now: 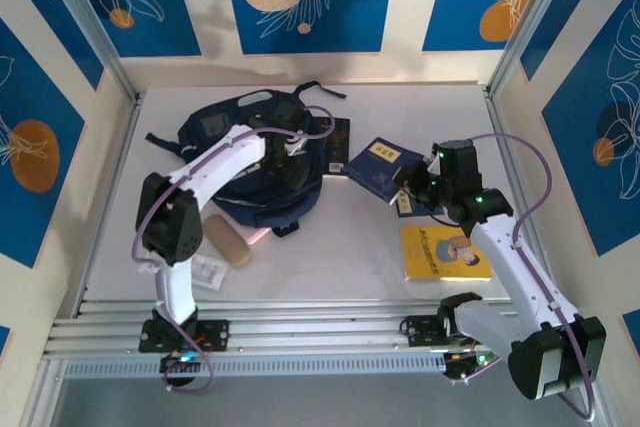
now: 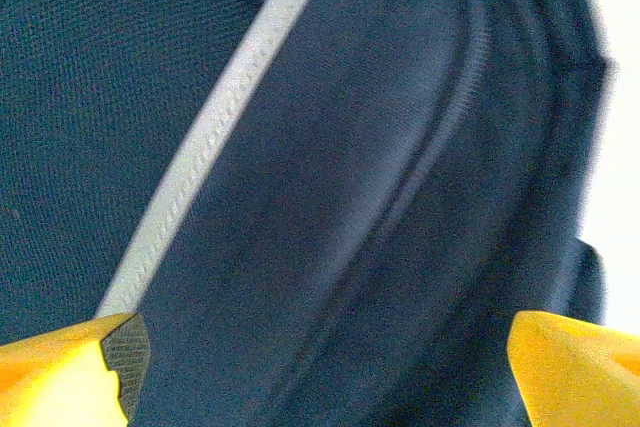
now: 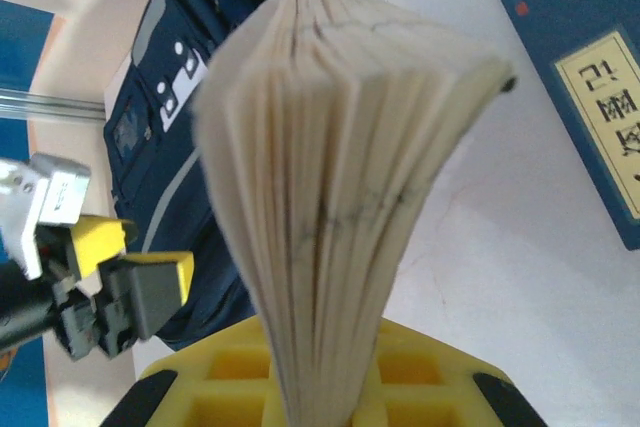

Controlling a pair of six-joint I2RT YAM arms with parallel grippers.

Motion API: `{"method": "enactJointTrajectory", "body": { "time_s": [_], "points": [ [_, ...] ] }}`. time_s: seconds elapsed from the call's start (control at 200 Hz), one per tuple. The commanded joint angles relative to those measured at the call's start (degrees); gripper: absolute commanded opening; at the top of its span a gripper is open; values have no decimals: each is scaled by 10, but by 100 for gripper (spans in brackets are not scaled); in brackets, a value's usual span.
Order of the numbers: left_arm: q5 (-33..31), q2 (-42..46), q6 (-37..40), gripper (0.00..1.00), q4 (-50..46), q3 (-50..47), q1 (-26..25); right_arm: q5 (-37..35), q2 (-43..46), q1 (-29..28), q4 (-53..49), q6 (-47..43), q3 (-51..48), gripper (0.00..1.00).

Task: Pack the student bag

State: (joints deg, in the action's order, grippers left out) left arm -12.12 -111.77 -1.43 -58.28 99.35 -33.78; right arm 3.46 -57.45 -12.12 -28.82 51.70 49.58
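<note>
A: What was noted around the student bag (image 1: 255, 167)?
B: It lies far left-centre on the table (image 1: 330, 277). A blue book (image 1: 383, 163), yellow book (image 1: 443, 252) and tan case (image 1: 228, 241) are nearby.
A: Grippers?
B: In the wrist views, the left gripper (image 2: 320, 372) is seen spread wide over bag fabric. The right gripper (image 3: 320, 397) is clamped on a small book (image 3: 340, 147), pages fanned.

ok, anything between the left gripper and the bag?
Nothing visible. The left gripper hangs open close over the bag, bare navy fabric between its fingers.
</note>
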Motion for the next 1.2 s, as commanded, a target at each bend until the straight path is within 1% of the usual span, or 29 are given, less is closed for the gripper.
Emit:
{"method": "enactJointTrajectory", "body": {
  "time_s": [0.0, 0.175, 0.25, 0.275, 0.315, 0.335, 0.405, 0.46, 0.505, 0.535, 0.75, 0.94, 1.005, 1.08, 1.195],
  "points": [
    [-96, -42, 25, 93, -4, 29, -7, 46, 16, 14, 16, -12, -20, 0],
    [-165, -82, 34, 93, 13, 32, -6, 84, 18, 27, 47, 0, -50, 0],
    [-192, -100, 36, 91, 15, 40, -3, 95, 13, 28, 60, 3, -57, 0],
    [-195, -104, 36, 88, 15, 44, -1, 99, 11, 27, 63, 5, -59, 0],
    [-196, -109, 35, 78, 17, 50, 2, 104, 7, 27, 69, 7, -61, 0],
    [-196, -110, 35, 71, 19, 51, 4, 107, 6, 28, 72, 8, -61, 0],
    [-188, -107, 40, 40, 22, 62, 5, 112, 2, 27, 75, 10, -61, 0],
    [-178, -103, 41, 19, 16, 76, 6, 115, 3, 26, 77, 11, -61, 0],
    [-165, -95, 46, 6, 14, 83, 5, 116, 5, 25, 76, 9, -59, 0],
    [-158, -89, 48, 0, 13, 87, 6, 115, 5, 24, 75, 7, -57, 0],
    [-149, -46, 47, 0, -6, 133, 8, 112, 2, 8, 70, -5, -44, 0],
    [-154, -15, 46, 0, -13, 163, 8, 118, -28, -37, 87, -13, -23, 0],
    [-149, -10, 44, 0, -13, 165, 10, 137, -51, -45, 112, 6, -24, 0],
    [-139, -4, 39, 0, -14, 167, 14, 160, -82, -59, 170, 31, -28, 0],
    [-113, 4, 32, 0, -15, 164, 13, 163, -145, -94, 259, 65, -9, 0]
  ]
}}
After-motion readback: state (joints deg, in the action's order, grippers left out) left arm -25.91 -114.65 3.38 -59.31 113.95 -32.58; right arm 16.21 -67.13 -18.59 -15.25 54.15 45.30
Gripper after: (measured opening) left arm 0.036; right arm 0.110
